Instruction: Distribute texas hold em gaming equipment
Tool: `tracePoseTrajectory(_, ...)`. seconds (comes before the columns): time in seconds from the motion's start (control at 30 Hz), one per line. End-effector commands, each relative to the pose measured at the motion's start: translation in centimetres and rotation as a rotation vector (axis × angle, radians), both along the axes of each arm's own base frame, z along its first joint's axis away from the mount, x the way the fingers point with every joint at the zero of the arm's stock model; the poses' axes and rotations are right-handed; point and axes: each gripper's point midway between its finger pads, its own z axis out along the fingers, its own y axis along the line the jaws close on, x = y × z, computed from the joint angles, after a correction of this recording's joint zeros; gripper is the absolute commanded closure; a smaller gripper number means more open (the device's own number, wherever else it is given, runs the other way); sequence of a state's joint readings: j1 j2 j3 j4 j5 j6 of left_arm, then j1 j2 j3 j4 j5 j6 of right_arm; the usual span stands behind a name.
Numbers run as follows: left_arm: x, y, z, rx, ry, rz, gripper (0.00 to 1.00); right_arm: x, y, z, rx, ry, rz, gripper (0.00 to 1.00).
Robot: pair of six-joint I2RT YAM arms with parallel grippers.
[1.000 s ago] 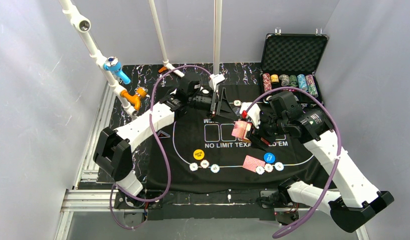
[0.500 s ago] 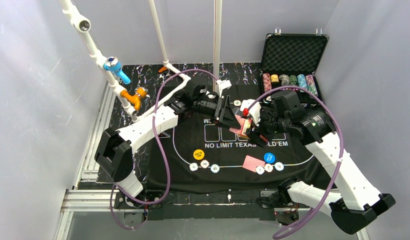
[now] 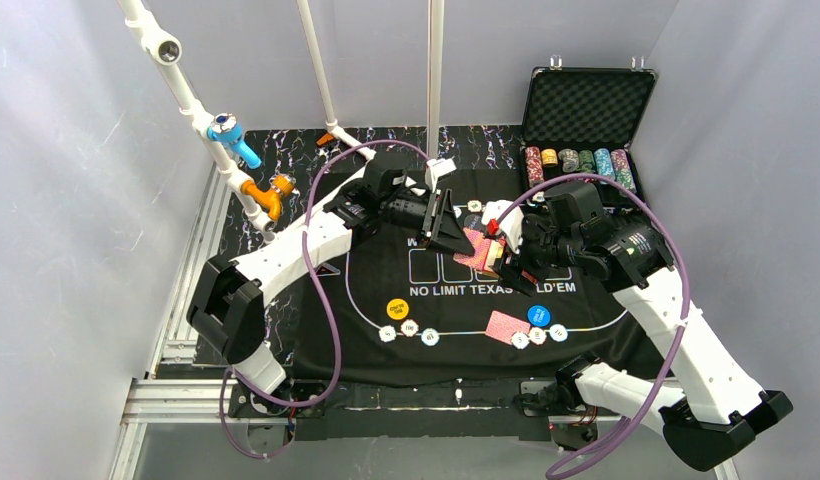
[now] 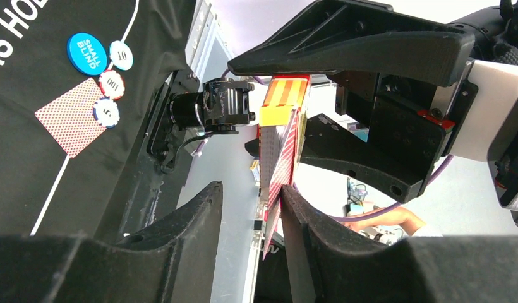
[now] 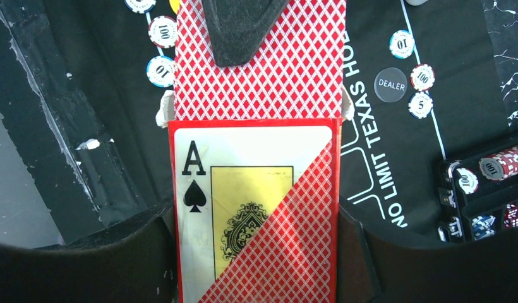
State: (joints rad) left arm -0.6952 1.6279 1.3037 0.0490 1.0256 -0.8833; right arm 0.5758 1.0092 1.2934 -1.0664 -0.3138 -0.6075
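My right gripper (image 3: 501,256) (image 5: 256,252) is shut on a red card box (image 5: 256,208) with an ace of spades printed on it, held above the mat. Red-backed playing cards (image 5: 263,69) (image 3: 478,248) stick out of its open end. My left gripper (image 3: 454,232) (image 4: 250,189) straddles the edge of the protruding card (image 4: 283,164). The card lies against one finger, and a gap is left to the other finger (image 4: 199,214). Another red-backed card (image 3: 506,326) lies on the mat beside a blue disc (image 3: 539,316) and small chips (image 3: 538,337). A yellow disc (image 3: 397,308) lies at the left.
The black felt mat (image 3: 386,275) carries white lettering. An open black case (image 3: 586,105) with rows of chips (image 3: 576,160) stands at the back right. A dark grey dealer disc (image 5: 392,84) and chips (image 5: 421,77) lie near the case. White poles (image 3: 435,70) rise behind the mat.
My left gripper has moved right to the card box and its jaws have narrowed around the protruding card. The right gripper has shifted the box slightly away from it.
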Motion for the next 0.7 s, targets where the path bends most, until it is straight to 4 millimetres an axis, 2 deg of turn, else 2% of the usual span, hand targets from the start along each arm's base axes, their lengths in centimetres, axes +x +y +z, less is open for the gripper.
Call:
tracePoseTrajectory(0.0, -0.4, 1.6, 1.3, -0.002, -0.072, 0.022, 0.64, 0.0, 0.5, 1.4, 0.05, -0.058, 0.034, 0.99)
tracePoseTrajectory(0.17, 0.2, 2.5, 0.3, 0.043, -0.069, 0.058, 0.67, -0.2, 0.6, 1.6, 0.061, -0.055, 0.03, 0.99)
tracePoseTrajectory(0.43, 0.5, 2.9, 0.9, 0.024, -0.085, 0.068, 0.72, -0.3, 0.4, 1.3, 0.052, -0.048, 0.024, 0.99)
tracePoseTrajectory(0.53, 0.9, 3.6, 1.3, 0.014, -0.09, 0.089, 0.81, -0.4, 0.2, 1.2, 0.045, -0.049, 0.018, 0.99)
tracePoseTrajectory(0.67, 1.9, 5.0, 2.7, -0.026, -0.127, 0.115, 1.0, -0.6, -0.1, 0.8, 0.034, -0.045, 0.012, 0.99)
